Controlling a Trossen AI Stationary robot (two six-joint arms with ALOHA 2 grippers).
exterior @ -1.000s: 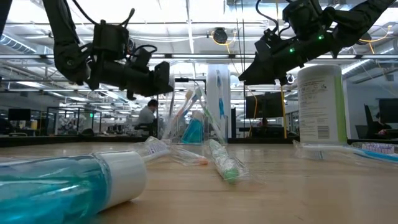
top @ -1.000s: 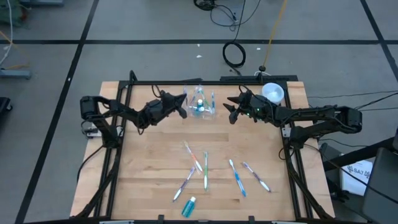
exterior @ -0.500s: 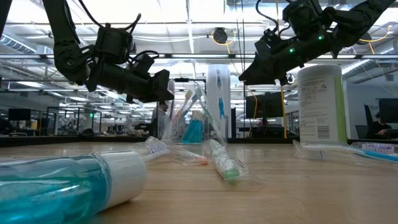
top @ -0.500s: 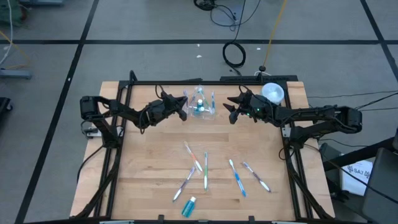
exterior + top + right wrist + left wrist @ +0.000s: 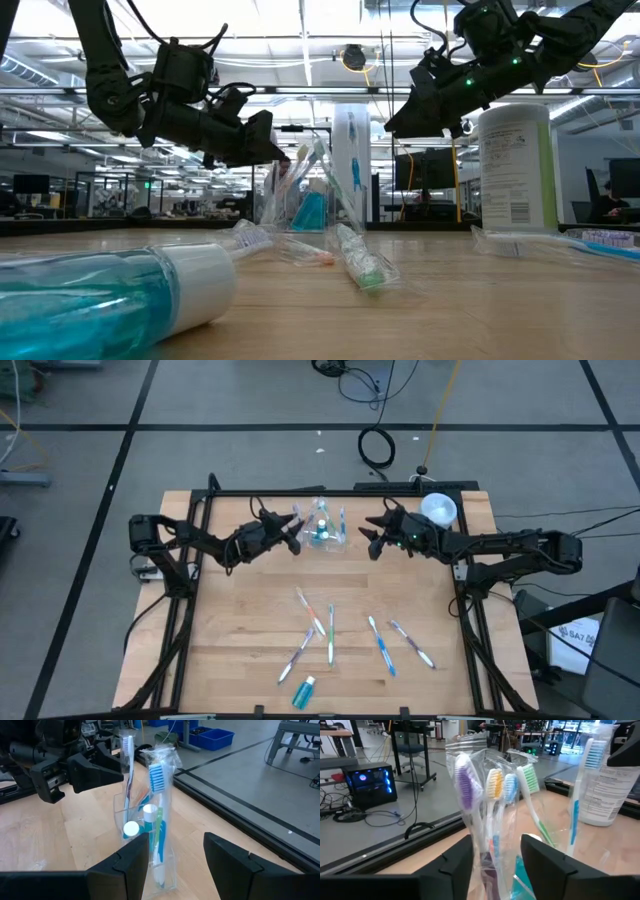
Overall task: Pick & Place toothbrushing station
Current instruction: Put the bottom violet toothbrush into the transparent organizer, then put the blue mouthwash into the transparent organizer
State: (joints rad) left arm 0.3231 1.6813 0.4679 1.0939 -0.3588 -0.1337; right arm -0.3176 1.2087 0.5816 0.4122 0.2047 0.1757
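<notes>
While both dark arms reach toward the middle of the upper half of the high view, a clear plastic cup [image 5: 322, 532] stands upright on the pale wooden worktop [image 5: 240, 620] between them, packed with bagged toothbrushes and a small blue bottle. The left gripper [image 5: 291, 533] sits just beside the cup on its left, above the worktop, and its wrist view shows the two dark fingers [image 5: 452, 862] apart on either side of a clear bag holding a purple-bristled toothbrush [image 5: 464, 785], with yellow, blue and green brush heads close behind; whether the fingers touch the bag cannot be told. The right gripper [image 5: 371, 538] hovers near the cup on its right, clear of it, jaws apart and empty, aimed at a wrapped blue-bristled toothbrush [image 5: 158, 777] standing in the cup. A white cylindrical container [image 5: 438, 510] stands by the upper right corner of the worktop, behind the right arm. In the lower centre of the high view several wrapped toothbrushes [image 5: 331, 632] lie scattered flat, and a small bottle of blue liquid with a white cap [image 5: 304, 691] lies on its side near the bottom edge.
</notes>
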